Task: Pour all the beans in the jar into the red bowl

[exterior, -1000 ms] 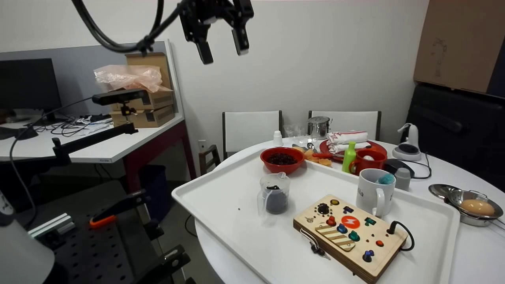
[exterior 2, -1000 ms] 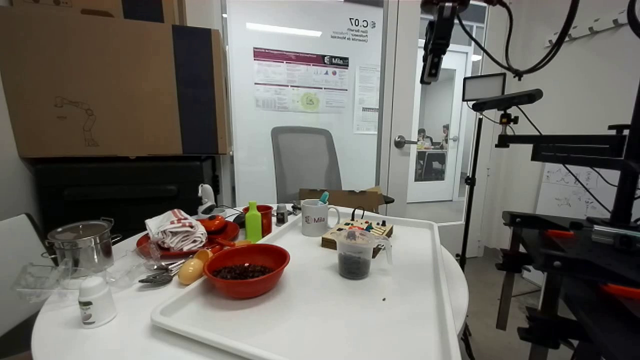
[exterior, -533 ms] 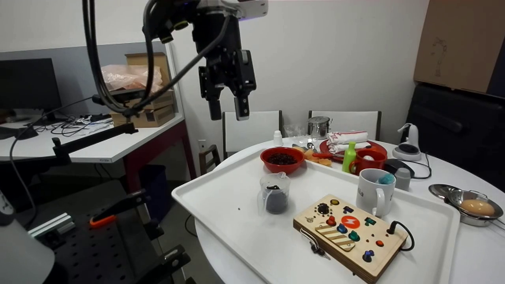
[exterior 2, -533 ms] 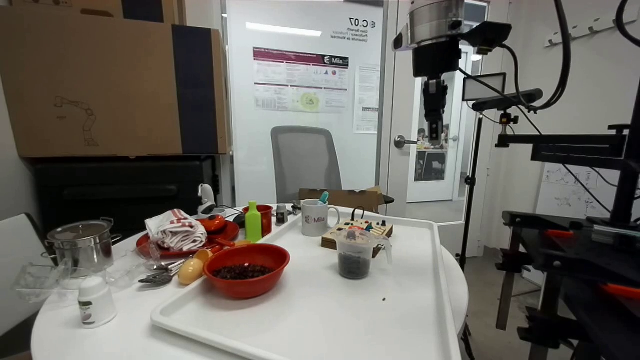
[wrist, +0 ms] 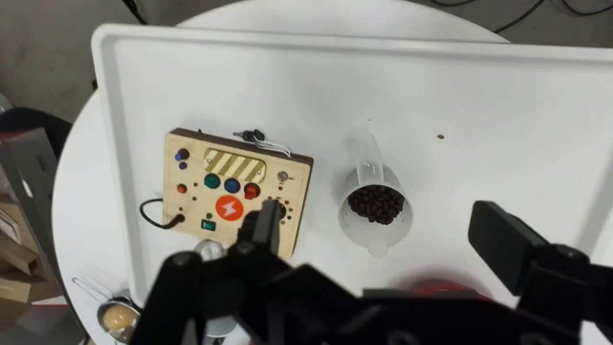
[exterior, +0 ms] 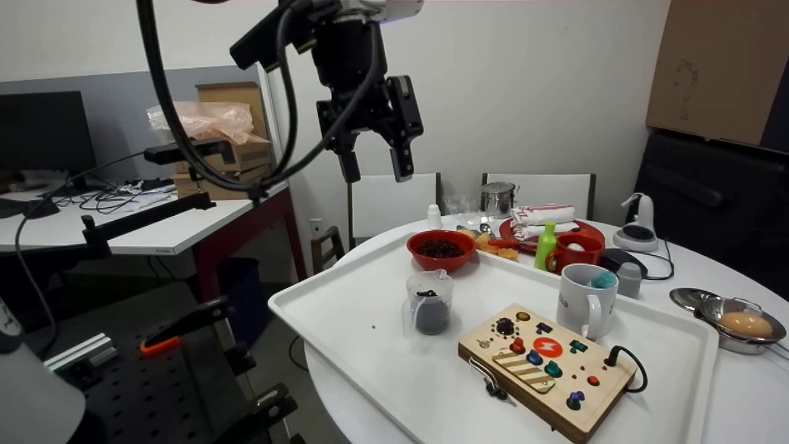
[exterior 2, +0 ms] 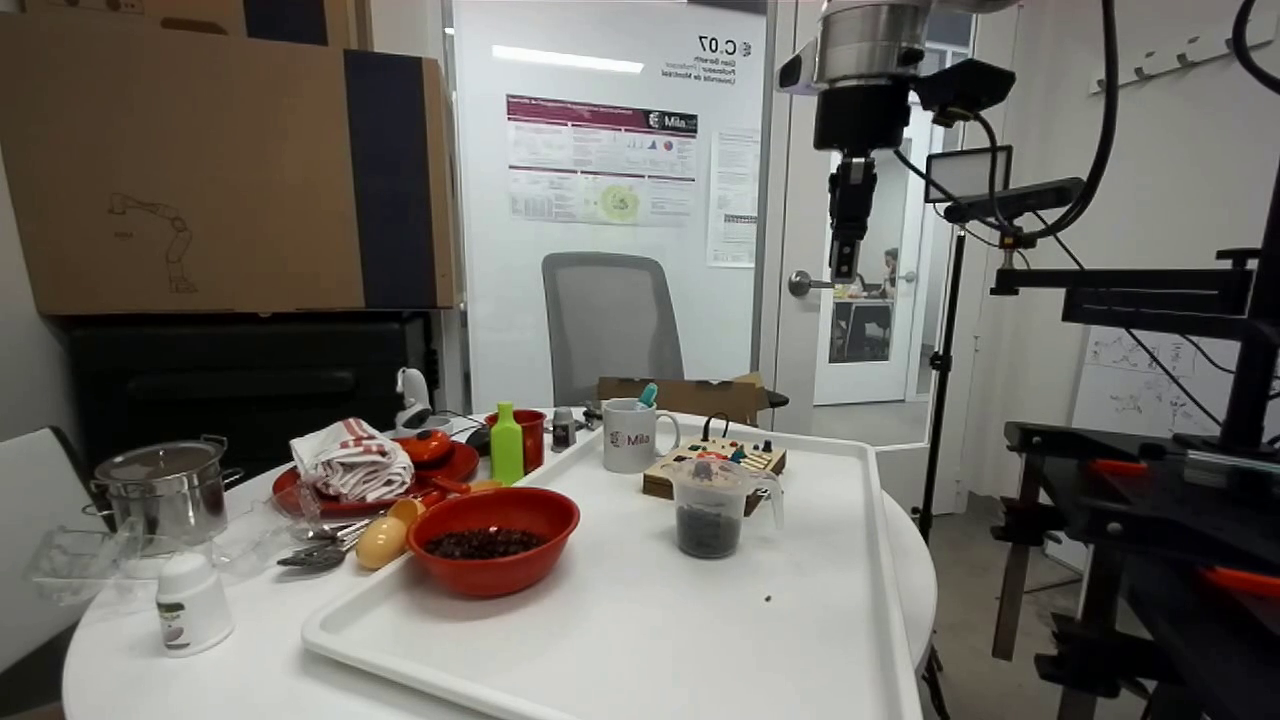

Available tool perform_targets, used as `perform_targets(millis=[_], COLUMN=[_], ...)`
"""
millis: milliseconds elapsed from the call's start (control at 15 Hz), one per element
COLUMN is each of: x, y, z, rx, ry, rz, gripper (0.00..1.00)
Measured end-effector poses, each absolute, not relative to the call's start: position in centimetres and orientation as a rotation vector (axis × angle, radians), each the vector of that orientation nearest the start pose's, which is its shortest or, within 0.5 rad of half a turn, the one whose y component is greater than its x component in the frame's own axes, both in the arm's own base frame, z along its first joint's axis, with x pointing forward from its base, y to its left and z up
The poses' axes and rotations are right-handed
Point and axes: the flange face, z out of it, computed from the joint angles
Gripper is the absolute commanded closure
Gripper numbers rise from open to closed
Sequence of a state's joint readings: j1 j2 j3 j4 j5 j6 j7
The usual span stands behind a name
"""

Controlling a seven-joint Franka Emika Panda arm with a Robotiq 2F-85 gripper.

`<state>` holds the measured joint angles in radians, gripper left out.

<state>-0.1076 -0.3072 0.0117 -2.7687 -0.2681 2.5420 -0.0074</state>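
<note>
while the gripper (exterior: 377, 174) gapes wide, a knobbed box (exterior: 545, 365) sits near the jar (exterior: 431, 307).

We count one jar (exterior 2: 709, 525), one red bowl (exterior 2: 495, 576), one tray (exterior 2: 620, 640), one knobbed wooden box (exterior: 570, 362), two mugs (exterior: 573, 305) (exterior: 580, 259) and one green bottle (exterior 2: 506, 450) on the bench (exterior 2: 265, 600), plus two white-backed chairs (exterior: 394, 209) (exterior: 548, 191).
</note>
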Motion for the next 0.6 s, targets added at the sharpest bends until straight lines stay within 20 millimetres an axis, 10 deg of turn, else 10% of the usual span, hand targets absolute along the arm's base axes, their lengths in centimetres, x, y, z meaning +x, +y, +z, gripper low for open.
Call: perform_targets(millis=[600], x=[39.2], y=[-3.0], z=[23.6], rx=[-3.042], ry=[-0.872], rz=[-0.006], gripper=[0.00])
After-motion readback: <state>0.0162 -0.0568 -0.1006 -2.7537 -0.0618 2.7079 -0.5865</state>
